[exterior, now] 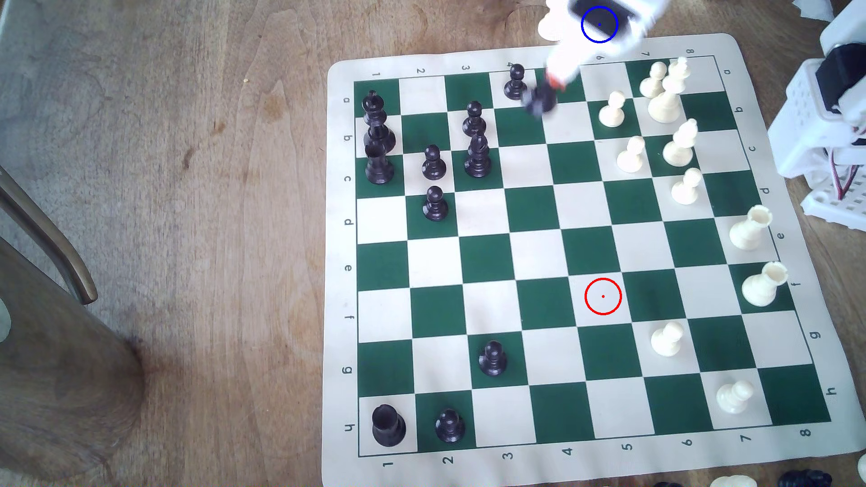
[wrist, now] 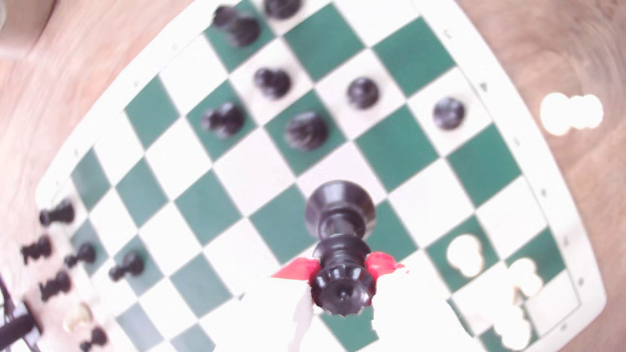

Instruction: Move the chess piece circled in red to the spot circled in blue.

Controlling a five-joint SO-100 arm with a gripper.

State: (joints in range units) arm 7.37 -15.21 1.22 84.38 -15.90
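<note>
Your gripper (wrist: pixel 342 270) is closed on the black queen (wrist: pixel 340 237), its red-tipped fingers (wrist: pixel 298 269) pinching the piece just under the notched coronet; the wrist view shows the base hanging free above the board (wrist: pixel 416 57). In the exterior view the queen (exterior: pixel 540 99) is a dark blur below the white arm, lifted over the far edge of the board (exterior: pixel 344 225) near rows a and b, just beside a black pawn (exterior: pixel 515 82) towards the exterior view's left. The blue ring (exterior: pixel 599 24) lies off the board past that far edge, and the arm covers the wood under it. The red ring (exterior: pixel 603 296) sits on a bare light square in row f, well apart from the queen. White pieces (exterior: pixel 663 93) cluster near the exterior view's right, and black pieces (exterior: pixel 377 136) stand along the board's left side.
</note>
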